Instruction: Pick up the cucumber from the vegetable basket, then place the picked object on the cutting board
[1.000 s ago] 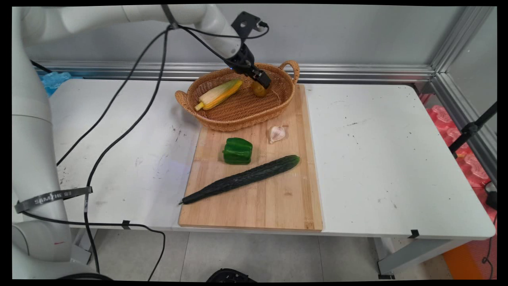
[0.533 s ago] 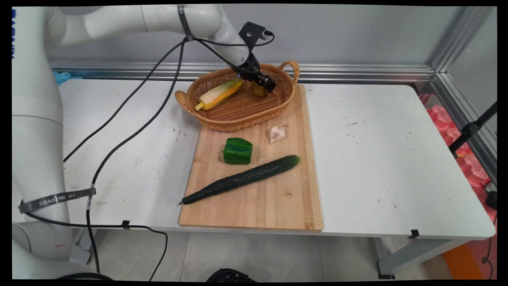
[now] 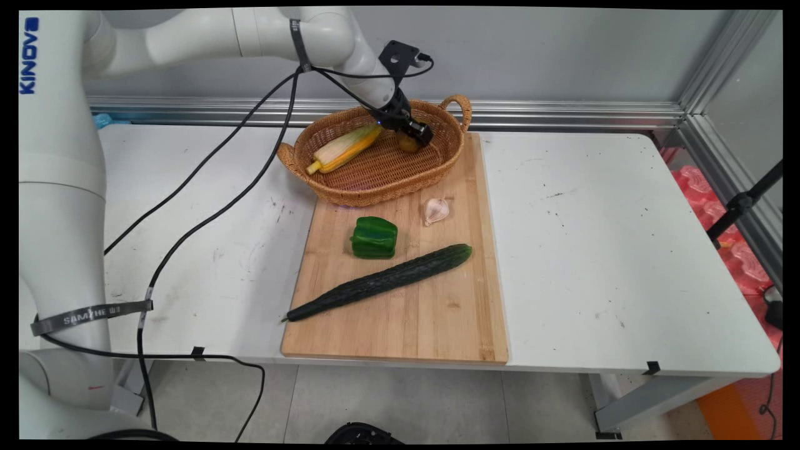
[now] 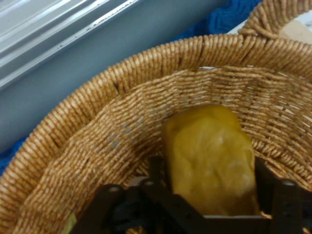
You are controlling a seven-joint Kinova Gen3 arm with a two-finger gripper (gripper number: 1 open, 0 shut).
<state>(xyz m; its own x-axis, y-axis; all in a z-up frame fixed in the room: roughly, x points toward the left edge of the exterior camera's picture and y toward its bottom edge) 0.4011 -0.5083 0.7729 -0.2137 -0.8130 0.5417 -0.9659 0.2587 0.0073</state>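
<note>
We see the claw (image 3: 417,132) inside the wicker basket (image 4: 63,146), its fingers standing apart on either side of a yellow-brown potato (image 4: 210,158) lying on the basket floor. It looks firm, light and lumpy; we judge its narrower middle gives the surest hold.

We note open white desk (image 3: 600,250) right of the wooden cutting board (image 3: 437,312). Inside the oval woven wicker basket (image 3: 375,181), its raised wall, the husked yellow corn cob (image 3: 344,149) and the yellowish-brown potato (image 4: 209,156) crowd the black end effector (image 3: 417,132).
</note>
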